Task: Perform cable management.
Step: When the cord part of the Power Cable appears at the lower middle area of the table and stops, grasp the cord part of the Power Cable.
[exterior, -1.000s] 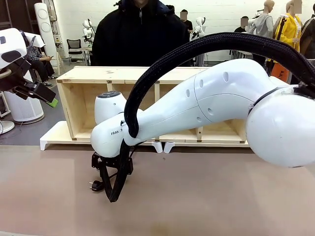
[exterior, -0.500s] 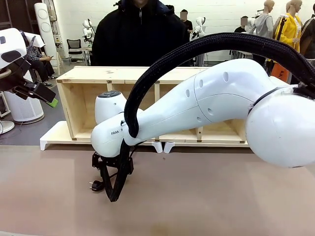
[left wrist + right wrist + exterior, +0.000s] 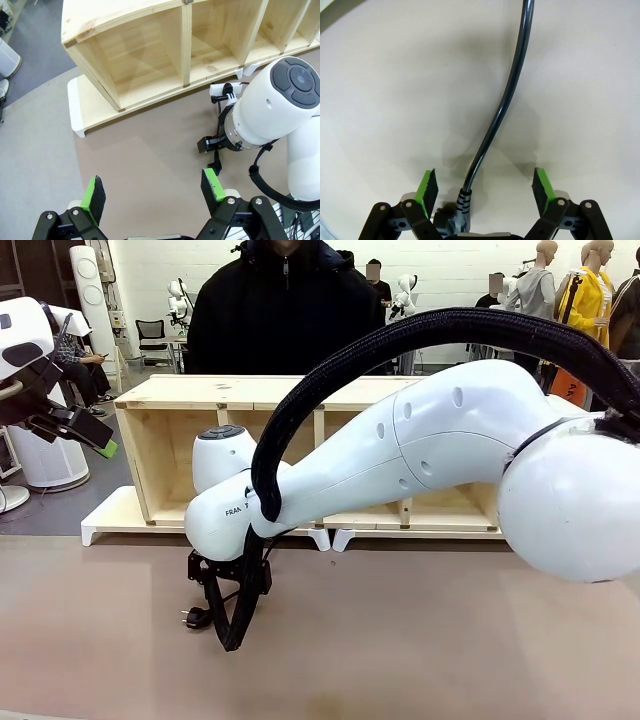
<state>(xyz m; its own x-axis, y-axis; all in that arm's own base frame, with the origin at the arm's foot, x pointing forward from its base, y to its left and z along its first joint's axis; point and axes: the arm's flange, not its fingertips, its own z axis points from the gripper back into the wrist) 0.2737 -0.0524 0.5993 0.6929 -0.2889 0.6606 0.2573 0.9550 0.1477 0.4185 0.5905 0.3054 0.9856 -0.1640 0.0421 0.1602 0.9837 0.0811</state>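
The thin black cable lies on the pale table, running away from its plug end. My right gripper hangs open just above it. Its green pads stand on either side of the cord near the plug, apart from it. In the front view the right gripper points down at the table's left middle, with the small black plug beside it. My left gripper is open and empty, high above the table. It sits raised at the far left in the front view.
A low wooden shelf unit on white feet stands along the table's far edge, with a person in a black jacket behind it. The right arm's thick ribbed hose arches over the middle. Bare brown tabletop spreads to the right.
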